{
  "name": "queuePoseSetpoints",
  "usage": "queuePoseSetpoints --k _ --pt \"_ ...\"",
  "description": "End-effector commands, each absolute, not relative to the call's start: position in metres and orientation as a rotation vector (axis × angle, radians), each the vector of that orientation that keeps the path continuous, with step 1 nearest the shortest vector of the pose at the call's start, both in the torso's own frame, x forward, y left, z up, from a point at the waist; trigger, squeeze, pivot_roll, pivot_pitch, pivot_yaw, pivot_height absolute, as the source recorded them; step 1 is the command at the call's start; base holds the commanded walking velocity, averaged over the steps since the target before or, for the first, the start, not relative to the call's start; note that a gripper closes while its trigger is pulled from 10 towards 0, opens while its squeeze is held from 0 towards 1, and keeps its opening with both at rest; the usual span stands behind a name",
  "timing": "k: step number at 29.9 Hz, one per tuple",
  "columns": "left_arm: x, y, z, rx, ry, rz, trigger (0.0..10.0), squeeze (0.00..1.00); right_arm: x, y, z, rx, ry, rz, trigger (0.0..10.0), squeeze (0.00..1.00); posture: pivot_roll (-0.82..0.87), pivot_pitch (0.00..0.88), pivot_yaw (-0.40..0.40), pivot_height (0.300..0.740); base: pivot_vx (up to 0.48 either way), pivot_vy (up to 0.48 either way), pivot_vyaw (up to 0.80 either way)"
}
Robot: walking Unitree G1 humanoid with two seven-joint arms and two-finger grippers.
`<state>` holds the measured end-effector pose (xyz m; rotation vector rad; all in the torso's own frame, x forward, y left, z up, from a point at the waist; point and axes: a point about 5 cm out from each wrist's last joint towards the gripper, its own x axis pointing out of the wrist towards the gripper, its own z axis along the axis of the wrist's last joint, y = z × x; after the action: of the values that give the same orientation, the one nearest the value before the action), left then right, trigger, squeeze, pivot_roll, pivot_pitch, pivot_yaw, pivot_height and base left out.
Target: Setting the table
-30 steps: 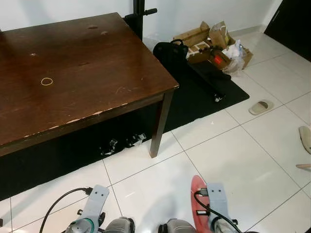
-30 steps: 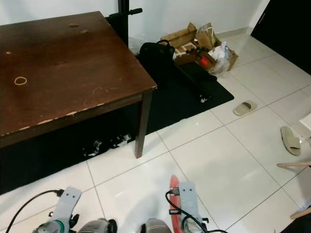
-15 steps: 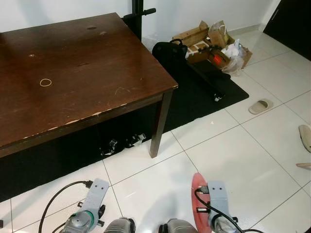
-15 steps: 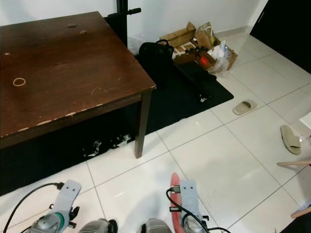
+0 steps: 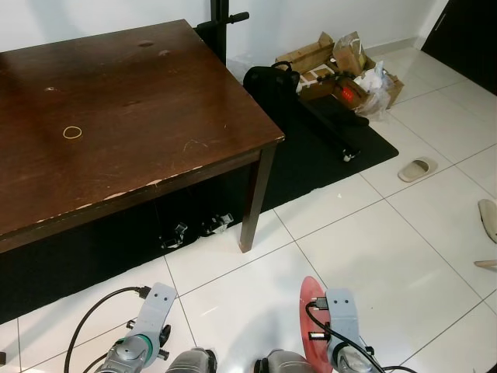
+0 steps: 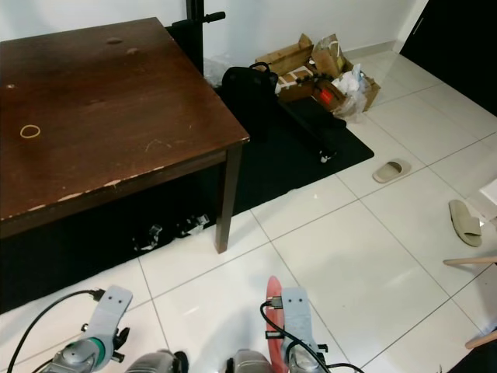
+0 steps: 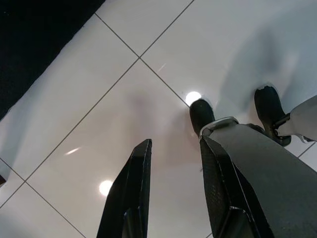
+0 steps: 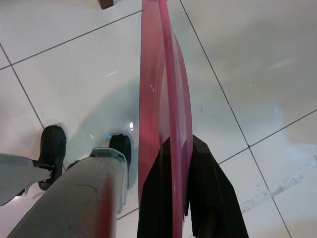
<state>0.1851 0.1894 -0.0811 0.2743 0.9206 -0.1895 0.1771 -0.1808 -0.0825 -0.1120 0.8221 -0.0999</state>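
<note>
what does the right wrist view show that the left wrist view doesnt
Right wrist view: the right gripper shut on the rim of a red plate, held edge-on above the tiles, with a dark table leg foot at the frame's edge.

Left wrist view: the left gripper open and holding nothing, and the edge of the black mat.

Both: the white tiled floor with grey grout lines, and the robot's own black feet and grey leg.

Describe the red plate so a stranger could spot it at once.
Start at the brown table, then look down to the white tiled floor before it. There the right claw grips the red plate edge-on, the one red thing near the robot.
</note>
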Motion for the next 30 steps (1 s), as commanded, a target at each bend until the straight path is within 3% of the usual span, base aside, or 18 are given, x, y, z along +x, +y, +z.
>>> queuePoseSetpoints --k 1,30 --pt "0.1835 0.1889 -0.0819 0.277 0.926 -0.2 10.0 0.0 0.1766 -0.1818 -0.0825 -0.11 0.819 -0.108 10.0 0.0 -0.07 0.0 0.027 0.74 0.0 0.0 0.0" --pt "0.1807 0.186 -0.0839 0.283 0.941 -0.211 10.0 0.0 0.1817 -0.1839 -0.0799 -0.111 0.806 -0.113 10.0 0.0 -0.08 0.0 0.026 0.74 0.0 0.0 0.0"
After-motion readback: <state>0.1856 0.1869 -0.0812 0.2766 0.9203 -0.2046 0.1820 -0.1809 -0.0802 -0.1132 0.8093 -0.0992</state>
